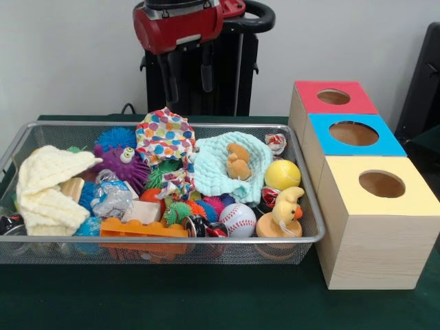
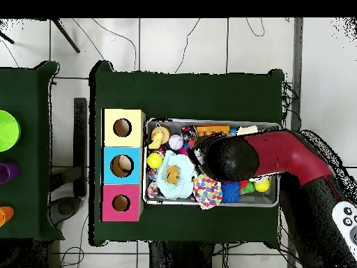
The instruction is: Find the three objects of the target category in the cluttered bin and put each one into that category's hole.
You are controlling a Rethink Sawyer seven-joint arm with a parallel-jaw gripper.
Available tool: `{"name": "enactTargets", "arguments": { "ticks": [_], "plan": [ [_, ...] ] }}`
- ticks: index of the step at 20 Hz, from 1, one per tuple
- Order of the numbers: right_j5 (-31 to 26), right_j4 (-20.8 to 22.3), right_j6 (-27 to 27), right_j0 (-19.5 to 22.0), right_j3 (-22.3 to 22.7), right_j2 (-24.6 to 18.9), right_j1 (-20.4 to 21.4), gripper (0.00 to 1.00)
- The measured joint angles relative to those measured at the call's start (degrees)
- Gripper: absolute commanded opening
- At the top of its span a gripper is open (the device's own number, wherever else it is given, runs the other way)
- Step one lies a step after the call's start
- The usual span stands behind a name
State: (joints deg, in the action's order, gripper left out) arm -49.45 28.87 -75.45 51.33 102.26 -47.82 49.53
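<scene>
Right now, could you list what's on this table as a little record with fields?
bin: wire mesh basket, full of toys and cloths
balls: yellow ball, baseball
cloths: cream cloth, mint cloth, polka-dot cloth
boxes: red box, blue box, yellow box, each with a round hole
hand: above the bin, holding nothing

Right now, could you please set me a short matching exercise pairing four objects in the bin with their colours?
Objects:
1. tennis ball
2. spiky monster toy
3. toy brick
4. folded cloth at the bin's end away from the boxes

Colours:
A. orange
B. cream
C. yellow
D. purple

Pairs: 1-C, 2-D, 3-A, 4-B
</scene>
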Motion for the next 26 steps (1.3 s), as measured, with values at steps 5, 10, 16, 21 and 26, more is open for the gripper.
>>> {"name": "enactTargets", "arguments": {
  "ticks": [5, 10, 16, 21, 26],
  "plan": [
    [-2.03, 1.1, 1.61, -0.01, -2.61, -0.77, -1.9, 1.0],
    [-4.63, 2.12, 4.41, 0.0, -6.05, -0.96, -4.03, 1.0],
    [-7.43, 3.01, 8.45, 0.01, -10.53, -1.06, -6.57, 1.0],
    [-7.97, 3.75, 11.4, 0.01, -13.07, -1.21, -7.88, 1.0],
    [-7.97, 4.12, 14.07, -0.03, -15.25, -1.37, -8.75, 1.0]
  ]
}}
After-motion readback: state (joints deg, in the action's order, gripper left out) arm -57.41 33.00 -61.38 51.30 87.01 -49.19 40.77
